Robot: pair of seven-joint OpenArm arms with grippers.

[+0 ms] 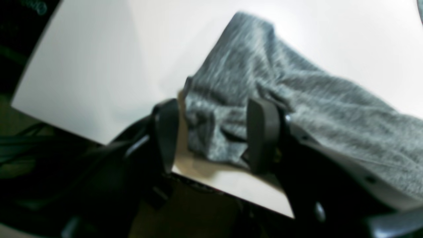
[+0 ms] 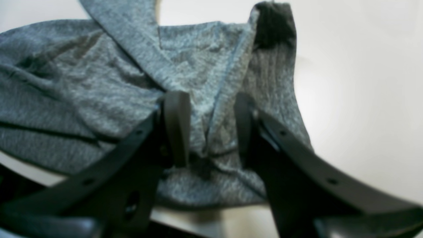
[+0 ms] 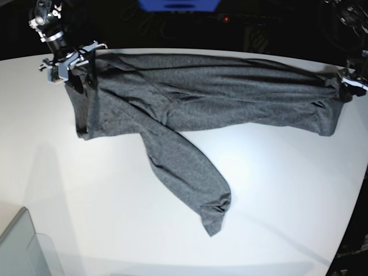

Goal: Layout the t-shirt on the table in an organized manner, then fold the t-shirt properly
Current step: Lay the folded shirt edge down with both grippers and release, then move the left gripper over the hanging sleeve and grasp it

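Now the t-shirt lies stretched in a long band along the far side of the table, its body running from one arm to the other, and one long sleeve slanting forward across the white top to a crumpled cuff nearer the middle. At the far edge on the base view's left, the right gripper sits over a bunched corner of the shirt. Its two dark fingers stand spread apart, with a fold of grey knit lying between them and not pinched. On the opposite end, the left gripper is at the table's edge, its fingers likewise spread, a loose lump of fabric resting in the gap. A translucent grey bin corner shows at the near left of the base view.
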